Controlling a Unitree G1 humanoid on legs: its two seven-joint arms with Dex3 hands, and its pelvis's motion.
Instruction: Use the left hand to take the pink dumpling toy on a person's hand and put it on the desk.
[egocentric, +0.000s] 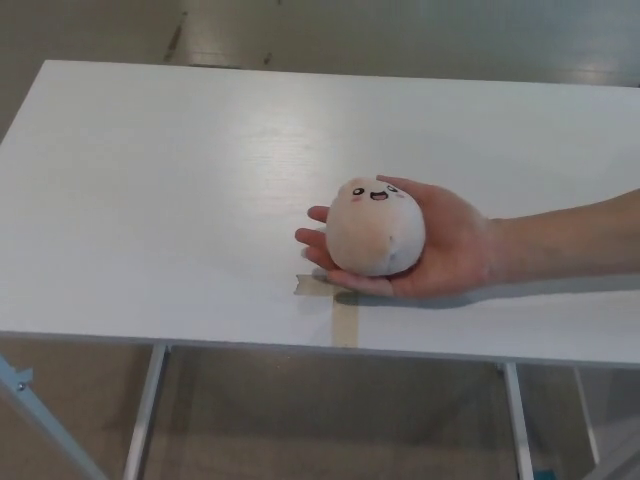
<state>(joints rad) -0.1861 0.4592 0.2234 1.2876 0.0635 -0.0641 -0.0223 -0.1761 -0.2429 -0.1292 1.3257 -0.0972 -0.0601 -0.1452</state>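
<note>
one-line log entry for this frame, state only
phase: pre-grasp | pink dumpling toy: on person's hand above tape cross on desk | left hand: not in view | right hand: not in view

The person's hand (440, 250) and the dumpling toy (375, 227) sit right over the tape cross (340, 305), so most of it's covered. Their forearm (570, 235) runs off the right edge, same as the worktop (150, 180).

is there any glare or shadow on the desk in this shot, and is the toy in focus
Head view: a soft pale sheen on the desk above centre; a dim shadow under the person's hand; the pink dumpling toy slightly soft, its face readable.
</note>
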